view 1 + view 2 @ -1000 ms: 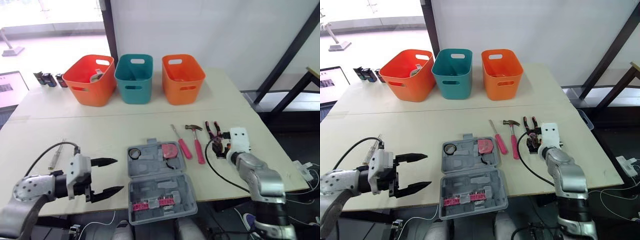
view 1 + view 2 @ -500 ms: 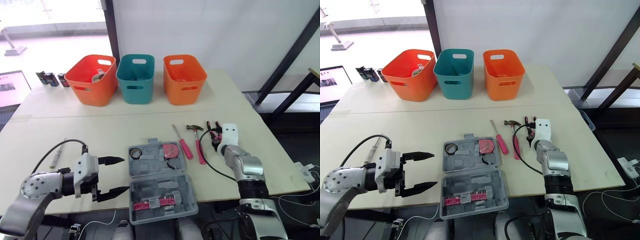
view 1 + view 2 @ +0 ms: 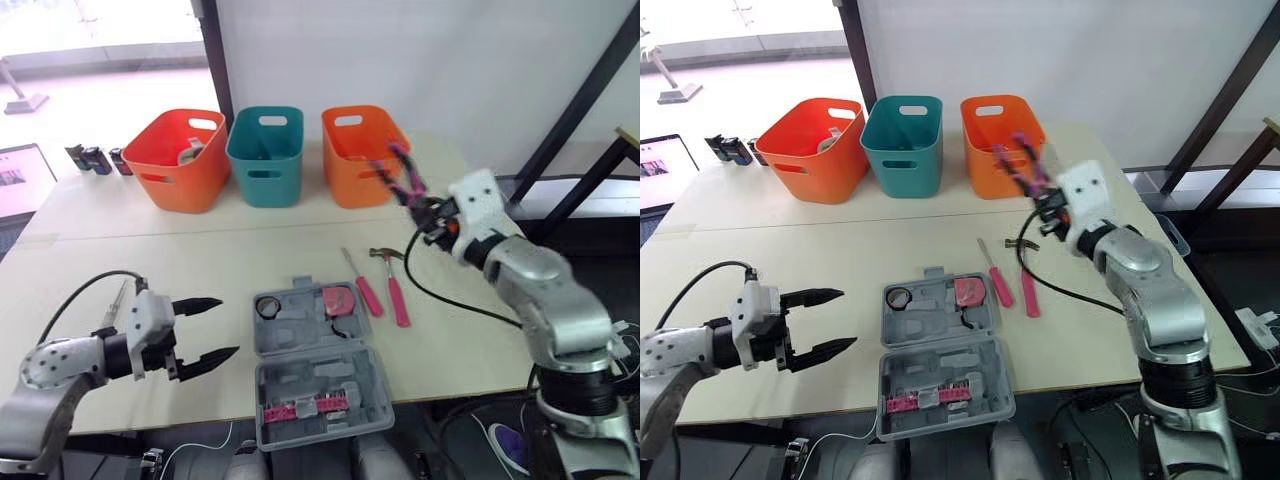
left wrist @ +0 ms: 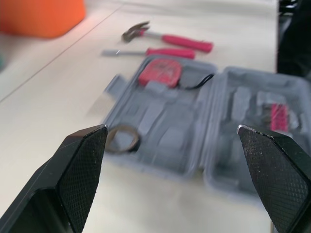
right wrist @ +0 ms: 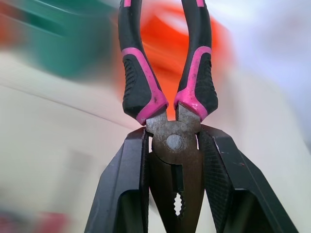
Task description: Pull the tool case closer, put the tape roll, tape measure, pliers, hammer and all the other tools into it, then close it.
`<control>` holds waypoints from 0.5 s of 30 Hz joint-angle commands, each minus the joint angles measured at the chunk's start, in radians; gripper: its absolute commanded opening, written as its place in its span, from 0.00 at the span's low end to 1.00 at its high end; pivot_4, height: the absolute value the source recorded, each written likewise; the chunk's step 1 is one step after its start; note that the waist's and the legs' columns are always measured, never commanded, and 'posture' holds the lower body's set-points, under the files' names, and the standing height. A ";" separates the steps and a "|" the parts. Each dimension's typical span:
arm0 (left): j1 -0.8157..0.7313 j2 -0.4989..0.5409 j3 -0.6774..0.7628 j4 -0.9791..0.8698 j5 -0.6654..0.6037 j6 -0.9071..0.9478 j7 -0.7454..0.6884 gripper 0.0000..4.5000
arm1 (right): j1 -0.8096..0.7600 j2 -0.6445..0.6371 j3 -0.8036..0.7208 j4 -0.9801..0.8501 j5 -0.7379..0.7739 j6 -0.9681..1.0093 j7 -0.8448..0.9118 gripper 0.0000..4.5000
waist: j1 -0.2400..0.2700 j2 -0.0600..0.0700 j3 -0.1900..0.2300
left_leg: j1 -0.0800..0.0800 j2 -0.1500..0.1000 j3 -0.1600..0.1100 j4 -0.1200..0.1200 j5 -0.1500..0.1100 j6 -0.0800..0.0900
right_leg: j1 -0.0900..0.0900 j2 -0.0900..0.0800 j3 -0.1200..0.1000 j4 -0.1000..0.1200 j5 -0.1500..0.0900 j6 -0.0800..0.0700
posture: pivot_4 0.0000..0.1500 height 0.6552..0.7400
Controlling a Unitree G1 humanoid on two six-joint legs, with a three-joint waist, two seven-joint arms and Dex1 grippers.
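Note:
The grey tool case (image 3: 264,386) lies open near the table's front edge. In its far half sit a tape roll (image 3: 267,307) and a pink tape measure (image 3: 338,299). A pink-handled screwdriver (image 3: 362,287) and hammer (image 3: 395,290) lie on the table just right of the case. My right gripper (image 3: 432,212) is raised above the table in front of the right orange bin, shut on the head of the black-and-pink pliers (image 5: 170,97), handles pointing away from it. My left gripper (image 3: 225,326) hovers open just left of the case, holding nothing.
Three bins stand along the back: orange (image 3: 182,158), teal (image 3: 264,155), orange (image 3: 358,155). Small dark items (image 3: 95,158) sit at the far left and a thin pen-like tool (image 3: 118,300) lies near my left arm. A black metal frame (image 3: 580,110) rises at the right.
My right gripper has shut on the pliers and lifted them off the table, up and to the left toward the orange bin. The left gripper stays open beside the case.

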 commanded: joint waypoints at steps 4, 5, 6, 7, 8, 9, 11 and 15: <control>0.073 0.055 0.076 0.114 -0.005 -0.088 -0.133 1.00 | -0.291 -0.129 0.355 0.008 0.093 0.141 0.380 0.21 | 0.000 0.001 0.001 | -0.001 0.000 0.002 0.002 0.000 0.000 | -0.001 -0.002 0.000 -0.001 0.001 -0.001 | 1.00 1.00; 0.080 0.060 0.079 0.123 -0.004 -0.096 -0.145 1.00 | -0.328 -0.116 0.397 0.031 0.085 0.151 0.395 0.21 | -0.001 0.001 0.001 | -0.001 0.000 0.002 0.002 0.000 0.000 | -0.001 -0.002 0.000 -0.001 0.001 -0.001 | 1.00 1.00; 0.087 0.065 0.085 0.131 -0.003 -0.106 -0.158 1.00 | -0.370 -0.099 0.454 0.057 0.064 0.160 0.406 0.21 | 0.000 0.001 0.001 | -0.001 0.000 0.002 0.002 0.000 0.000 | -0.002 -0.002 0.000 -0.001 0.001 -0.002 | 1.00 1.00; 0.090 0.069 0.089 0.140 -0.001 -0.114 -0.169 1.00 | -0.410 -0.081 0.513 0.086 0.047 0.181 0.418 0.21 | 0.001 0.000 0.001 | -0.001 0.000 0.002 0.002 0.000 0.000 | -0.002 -0.002 0.000 -0.001 0.001 -0.002 | 1.00 1.00; 0.091 0.072 0.091 0.146 0.002 -0.122 -0.176 1.00 | -0.449 -0.066 0.595 0.117 0.011 0.180 0.442 0.21 | 0.001 0.000 0.001 | -0.001 0.000 0.002 0.002 0.000 0.000 | -0.002 -0.002 0.000 -0.001 0.001 -0.002 | 1.00 1.00; 0.091 0.075 0.091 0.151 0.004 -0.127 -0.182 1.00 | -0.481 -0.054 0.664 0.145 -0.019 0.180 0.462 0.21 | 0.001 0.000 0.001 | -0.001 0.000 0.002 0.002 0.000 0.000 | -0.003 -0.002 0.000 0.000 0.001 -0.002 | 1.00 1.00; 0.093 0.077 0.087 0.149 0.006 -0.133 -0.184 1.00 | -0.528 -0.028 0.762 0.222 -0.078 0.161 0.487 0.21 | 0.002 0.000 0.001 | -0.001 0.000 0.002 0.002 0.000 0.000 | -0.004 -0.002 0.000 -0.001 0.001 -0.002 | 1.00 1.00; 0.094 0.074 0.078 0.124 0.009 -0.127 -0.173 1.00 | -0.577 0.009 0.861 0.348 -0.180 0.100 0.509 0.21 | 0.003 0.000 0.001 | -0.005 0.000 0.002 0.002 0.000 0.000 | -0.005 -0.002 0.000 -0.001 0.001 -0.002 | 1.00 1.00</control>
